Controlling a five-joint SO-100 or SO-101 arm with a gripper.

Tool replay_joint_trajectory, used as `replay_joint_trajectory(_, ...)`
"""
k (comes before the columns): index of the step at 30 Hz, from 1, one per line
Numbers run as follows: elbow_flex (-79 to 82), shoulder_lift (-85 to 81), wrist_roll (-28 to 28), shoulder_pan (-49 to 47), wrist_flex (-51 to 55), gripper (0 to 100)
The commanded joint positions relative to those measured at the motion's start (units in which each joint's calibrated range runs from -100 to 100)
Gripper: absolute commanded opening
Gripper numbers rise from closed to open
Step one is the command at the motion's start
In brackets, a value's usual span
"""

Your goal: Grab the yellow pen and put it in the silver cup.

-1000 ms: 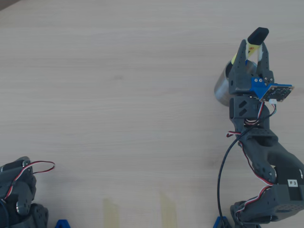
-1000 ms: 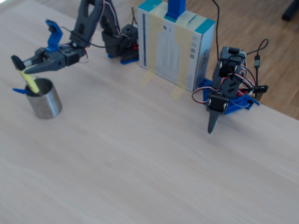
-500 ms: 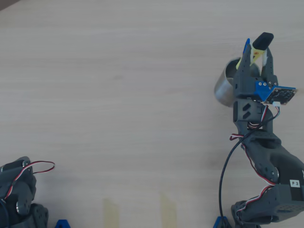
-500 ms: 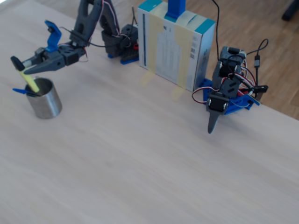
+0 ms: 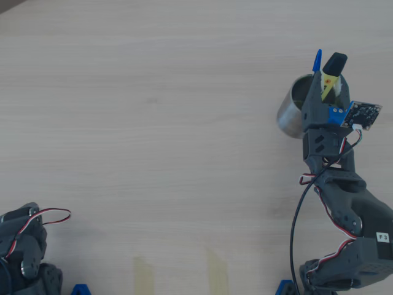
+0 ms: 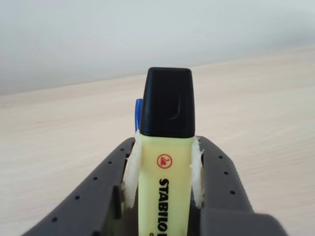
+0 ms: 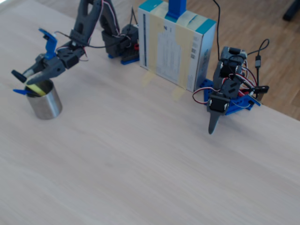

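Note:
My gripper [image 5: 330,86] is shut on the yellow pen [image 5: 335,62], a chunky highlighter with its black cap pointing up. It hangs over the silver cup [image 5: 287,114], and the pen's lower end dips inside the rim. In the fixed view the gripper [image 7: 29,78] tilts down onto the cup [image 7: 46,101], with the pen's yellow body [image 7: 35,89] at the cup's mouth. The wrist view shows the pen [image 6: 166,147] squeezed between both fingers [image 6: 98,191]. A thin blue-capped pen [image 5: 317,60] also stands in the cup.
A second, idle arm [image 7: 226,97] stands at the right of the fixed view, next to an upright box [image 7: 176,46]. The overhead view shows that arm [image 5: 21,249] at bottom left and two tape strips [image 5: 143,275] near the front edge.
The gripper has tipped downward and lowered the yellow pen, so its lower end now sits deeper in the silver cup. The grip stays the same.

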Motion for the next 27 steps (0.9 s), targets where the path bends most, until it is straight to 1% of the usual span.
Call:
replay_joint_trajectory(1,-0.36,-0.81,0.21,0.42,0.34,9)
replay_joint_trajectory(27,2.81,-0.07,0.21,2.86,0.59,9)
